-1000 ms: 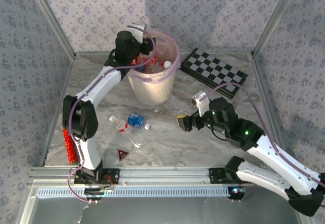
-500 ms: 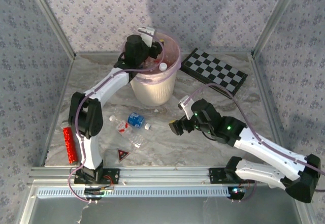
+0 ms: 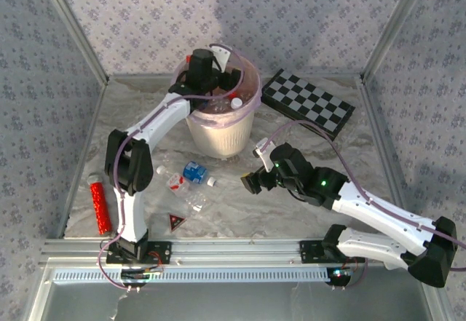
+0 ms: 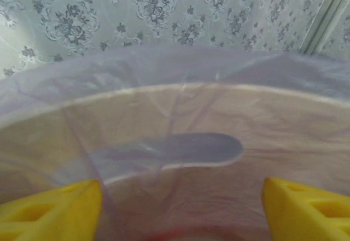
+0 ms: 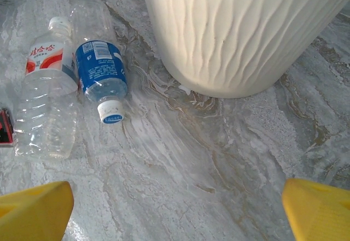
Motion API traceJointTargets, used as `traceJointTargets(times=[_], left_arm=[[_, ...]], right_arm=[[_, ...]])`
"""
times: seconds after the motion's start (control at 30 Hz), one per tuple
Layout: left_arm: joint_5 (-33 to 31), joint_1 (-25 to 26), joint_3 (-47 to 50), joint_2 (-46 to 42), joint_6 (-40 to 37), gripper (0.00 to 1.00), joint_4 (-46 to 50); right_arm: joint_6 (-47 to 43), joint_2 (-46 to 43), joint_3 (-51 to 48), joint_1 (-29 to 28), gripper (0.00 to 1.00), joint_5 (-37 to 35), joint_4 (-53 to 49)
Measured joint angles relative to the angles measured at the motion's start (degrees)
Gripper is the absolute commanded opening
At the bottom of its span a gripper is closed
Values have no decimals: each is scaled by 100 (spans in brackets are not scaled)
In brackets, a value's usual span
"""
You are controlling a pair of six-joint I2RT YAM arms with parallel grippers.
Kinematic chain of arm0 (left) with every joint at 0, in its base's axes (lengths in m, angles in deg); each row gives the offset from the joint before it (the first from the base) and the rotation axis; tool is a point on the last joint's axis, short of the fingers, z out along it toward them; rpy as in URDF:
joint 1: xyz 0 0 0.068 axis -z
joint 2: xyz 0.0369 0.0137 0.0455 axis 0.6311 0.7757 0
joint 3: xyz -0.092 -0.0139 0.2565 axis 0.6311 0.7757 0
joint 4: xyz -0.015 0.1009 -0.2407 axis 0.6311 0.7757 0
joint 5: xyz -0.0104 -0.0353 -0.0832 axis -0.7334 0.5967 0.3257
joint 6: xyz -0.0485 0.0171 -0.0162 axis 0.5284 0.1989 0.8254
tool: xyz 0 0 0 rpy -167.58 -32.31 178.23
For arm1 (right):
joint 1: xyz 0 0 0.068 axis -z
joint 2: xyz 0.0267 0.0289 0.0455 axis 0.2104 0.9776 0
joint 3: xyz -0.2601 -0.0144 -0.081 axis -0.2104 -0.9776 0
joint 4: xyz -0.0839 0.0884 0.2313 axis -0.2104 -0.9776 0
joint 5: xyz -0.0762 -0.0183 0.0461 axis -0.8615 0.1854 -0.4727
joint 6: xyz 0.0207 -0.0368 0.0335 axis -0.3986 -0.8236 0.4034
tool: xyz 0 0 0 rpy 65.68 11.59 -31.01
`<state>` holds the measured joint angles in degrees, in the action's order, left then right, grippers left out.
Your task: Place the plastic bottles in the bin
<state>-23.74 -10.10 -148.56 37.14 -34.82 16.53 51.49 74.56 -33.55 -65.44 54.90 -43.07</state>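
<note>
Around a marbled grey tabletop (image 3: 291, 204) stand flower-papered walls (image 3: 306, 22). From above we see the cream-white ribbed round bin with its pinkish bag liner (image 3: 218, 133) at the back, a white-capped bottle (image 3: 235, 103) lying inside it and the left gripper (image 3: 217, 84) dipped into its mouth. Just in front of the bin a blue-labelled clear plastic bottle (image 3: 194, 172) and a red-labelled clear plastic bottle (image 3: 177, 183) lie touching, with the right gripper (image 3: 251, 183) beside them. From the left wrist we see its yellow fingertips (image 4: 49, 208) spread wide with nothing between them, facing the bin's lined inner wall. From the right wrist we see its jaws spread even wider and empty, well above the tabletop, the bin's wall ahead and both bottles lying to its left.
</note>
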Motion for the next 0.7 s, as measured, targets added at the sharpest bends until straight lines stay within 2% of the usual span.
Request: traceJointTargets(times=[0.3, 0.4, 0.57, 0.7], left_arm=[[96, 24, -2168, 24, -227, 96, 1432], [63, 22, -2507, -66, -243, 99, 1707], [-208, -24, -2271, -691, -162, 100, 2277], [-254, -442, -999, -2028, 238, 99, 2535]], right_arm=[[-136, 297, 0, -236, 100, -140, 212], [-271, 671, 20, -431, 100, -164, 387], [-562, 1823, 435, -885, 88, -181, 520], [-741, 2640, 896, -1290, 85, -170, 568]])
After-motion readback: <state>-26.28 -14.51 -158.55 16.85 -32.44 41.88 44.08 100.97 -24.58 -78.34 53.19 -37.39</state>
